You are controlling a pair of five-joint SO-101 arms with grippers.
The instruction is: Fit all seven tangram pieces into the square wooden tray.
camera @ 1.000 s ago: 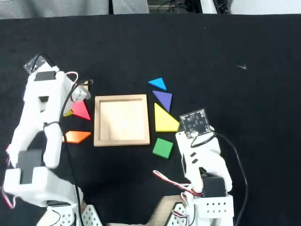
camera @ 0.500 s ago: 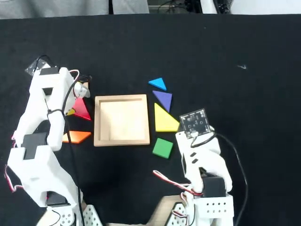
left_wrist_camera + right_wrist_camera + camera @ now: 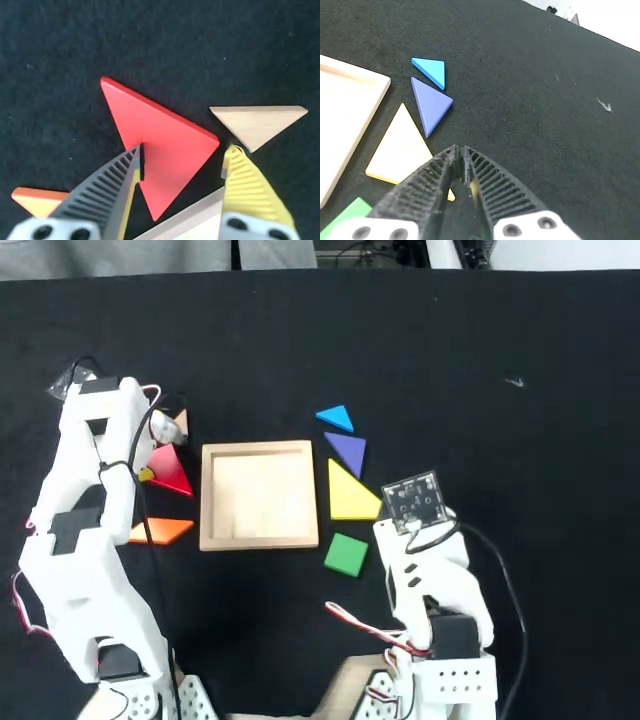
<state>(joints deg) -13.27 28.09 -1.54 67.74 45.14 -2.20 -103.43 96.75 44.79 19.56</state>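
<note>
The left arm is bending lower than 1 second ago. The left gripper (image 3: 185,150) is hanging over the red triangle (image 3: 160,132) with its jaws wide apart, not squeezing yet. The red triangle is lying where it was, just left of the wooden tray (image 3: 260,448). The orange piece (image 3: 160,531) is sitting nearer and the plain wood triangle (image 3: 257,122) farther. A grab is looking close. All 7 pieces are lying outside the tray. Right of the tray, the blue triangle (image 3: 336,419), purple piece (image 3: 349,452), yellow triangle (image 3: 350,493) and green square (image 3: 346,554) are waiting. The right gripper (image 3: 461,152) is staying clenched on nothing, beside the yellow triangle.
</note>
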